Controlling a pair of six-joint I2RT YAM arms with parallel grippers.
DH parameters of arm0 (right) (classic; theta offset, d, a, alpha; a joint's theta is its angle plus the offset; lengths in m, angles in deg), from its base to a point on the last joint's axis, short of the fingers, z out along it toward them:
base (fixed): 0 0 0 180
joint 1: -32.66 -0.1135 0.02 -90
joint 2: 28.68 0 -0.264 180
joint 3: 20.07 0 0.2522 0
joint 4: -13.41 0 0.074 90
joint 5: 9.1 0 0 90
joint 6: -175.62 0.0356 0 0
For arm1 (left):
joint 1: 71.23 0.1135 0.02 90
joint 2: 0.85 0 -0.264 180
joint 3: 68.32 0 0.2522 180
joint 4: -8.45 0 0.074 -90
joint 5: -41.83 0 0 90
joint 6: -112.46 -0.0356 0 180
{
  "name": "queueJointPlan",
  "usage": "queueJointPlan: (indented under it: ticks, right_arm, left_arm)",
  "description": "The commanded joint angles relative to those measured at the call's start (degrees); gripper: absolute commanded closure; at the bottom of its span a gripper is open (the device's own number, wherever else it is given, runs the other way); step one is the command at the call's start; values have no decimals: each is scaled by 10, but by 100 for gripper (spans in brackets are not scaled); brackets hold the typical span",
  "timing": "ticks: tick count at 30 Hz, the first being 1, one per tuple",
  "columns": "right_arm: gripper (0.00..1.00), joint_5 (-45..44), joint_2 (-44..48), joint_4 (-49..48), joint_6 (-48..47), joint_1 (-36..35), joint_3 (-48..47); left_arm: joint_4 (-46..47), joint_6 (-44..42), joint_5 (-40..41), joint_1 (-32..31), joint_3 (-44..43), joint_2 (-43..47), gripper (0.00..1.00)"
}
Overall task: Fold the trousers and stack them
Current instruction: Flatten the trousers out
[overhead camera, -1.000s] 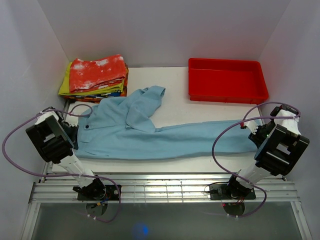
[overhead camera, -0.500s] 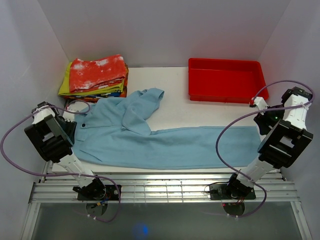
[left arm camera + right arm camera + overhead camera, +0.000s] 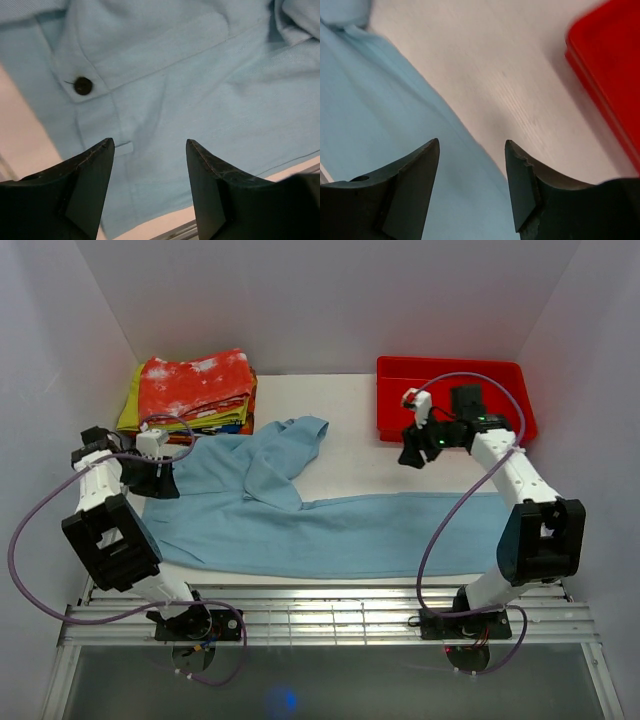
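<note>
The light sky-blue trousers (image 3: 330, 525) lie flat across the table, waist at the left, one leg stretched to the right and the other folded up toward the back. My left gripper (image 3: 163, 482) hovers open over the waist's left edge. In the left wrist view its jaws (image 3: 150, 145) stand apart above the waistband fabric (image 3: 200, 90) and a dark button (image 3: 82, 85), with nothing between them. My right gripper (image 3: 408, 457) hangs open just behind the stretched leg. Below its jaws (image 3: 472, 142) are the leg's back edge (image 3: 380, 110) and bare table.
A red tray (image 3: 500, 390) sits at the back right, right behind my right gripper, and shows in the right wrist view (image 3: 615, 65). A stack of folded clothes (image 3: 195, 390) with a red-and-white garment on top stands at the back left. A metal rack (image 3: 320, 620) runs along the near edge.
Both grippers opened and let go of the trousers, which settled flat. The right arm swung from the leg's right end toward the back centre; the left gripper lifted off the waist.
</note>
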Motion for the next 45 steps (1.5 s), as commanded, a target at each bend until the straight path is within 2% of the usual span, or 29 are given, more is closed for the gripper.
queueJointPlan:
  ticks: [1,2,6,8,9,10,11,13,14,16,17,19,20,21,27,30,31,32,33,35,36,38,45]
  right_arm:
    - [38,-34,-1,-222,192,-112,-1]
    - [37,-51,-17,-239,204,-159,-23]
    - [34,-170,-136,-297,243,-242,-107]
    - [33,-242,-236,-306,285,-270,-203]
    - [32,-279,-289,-296,321,-271,-294]
    - [28,-295,-356,-299,365,-271,-348]
    - [26,-291,-384,-314,374,-273,-378]
    - [8,-256,-410,-359,406,-277,-384]
    - [6,-258,-437,-372,414,-279,-402]
    - [10,-243,-514,-361,388,-282,-466]
    - [2,-190,-528,-348,381,-282,-485]
    - [50,-81,-522,-291,347,-281,-488]
    - [73,-53,-501,-264,331,-280,-479]
    - [92,-48,-473,-243,323,-281,-467]
    - [92,-111,-322,-248,276,-256,-376]
    - [92,-181,-279,-237,228,-243,-374]
    - [58,-202,-274,-230,213,-243,-377]
    - [35,-217,-269,-203,191,-243,-384]
    - [16,-219,-268,-188,187,-244,-391]
    - [17,-180,-267,-138,185,-251,-416]
    - [21,-166,-267,-124,201,-256,-424]
    - [24,-131,-264,-97,219,-281,-433]
    - [18,-152,-281,-92,280,-396,-364]
  left_arm:
    - [43,61,3,3,55,-35,30]
    - [51,65,15,3,61,-44,30]
    - [61,77,40,3,85,-73,30]
    - [67,79,47,4,97,-75,30]
    - [68,80,41,3,102,-73,30]
    - [73,81,39,3,114,-69,30]
    - [76,83,38,3,122,-67,30]
    - [81,84,43,3,134,-66,30]
    - [83,85,47,3,140,-64,30]
    - [87,92,49,4,138,-59,30]
    - [86,93,53,3,136,-61,30]
    - [92,98,71,8,133,-66,30]
    - [100,102,74,15,131,-66,32]
    - [100,103,75,22,127,-68,33]
    - [100,100,85,41,124,-94,55]
    - [106,97,87,45,130,-95,66]
    - [106,95,84,46,134,-95,67]
    - [106,93,81,46,134,-93,68]
    - [104,91,77,46,135,-92,68]
    - [103,90,69,46,137,-88,69]
    - [103,90,67,46,137,-88,70]
    - [102,90,67,46,137,-89,71]
    - [98,90,57,45,137,-84,69]
